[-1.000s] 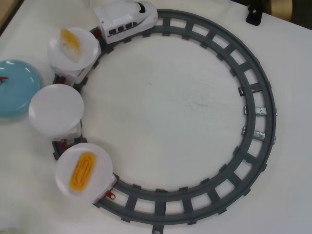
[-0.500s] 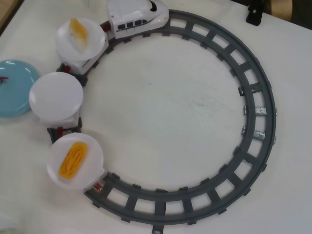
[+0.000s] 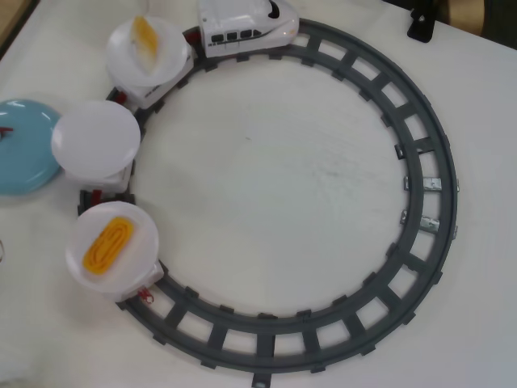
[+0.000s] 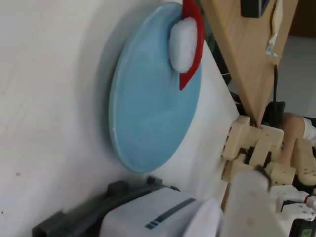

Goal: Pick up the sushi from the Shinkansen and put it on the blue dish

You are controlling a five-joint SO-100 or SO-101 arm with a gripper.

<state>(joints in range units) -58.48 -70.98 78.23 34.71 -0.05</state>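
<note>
Meanwhile, rolled further clockwise along the grey ring track (image 3: 436,162), toward the overhead view's top centre: white toy bullet-nosed Shinkansen (image 3: 246,24). Already lying on the plain round light-blue dish (image 4: 148,113), upper rim in the wrist view: small flat bright-red sushi (image 4: 197,19), so seemingly delivered. Cannot tell whether the gripper (image 4: 249,197) gapes or holds anything.

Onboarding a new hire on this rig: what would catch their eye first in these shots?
Probably the grey ring of track filling the overhead view, with the white Shinkansen at the top pulling three plate-topped cars down the left side; two of the plates carry orange-yellow pieces. In the wrist view, the blue dish dominates, with the red sushi and its white lump lying on its far edge.
</note>
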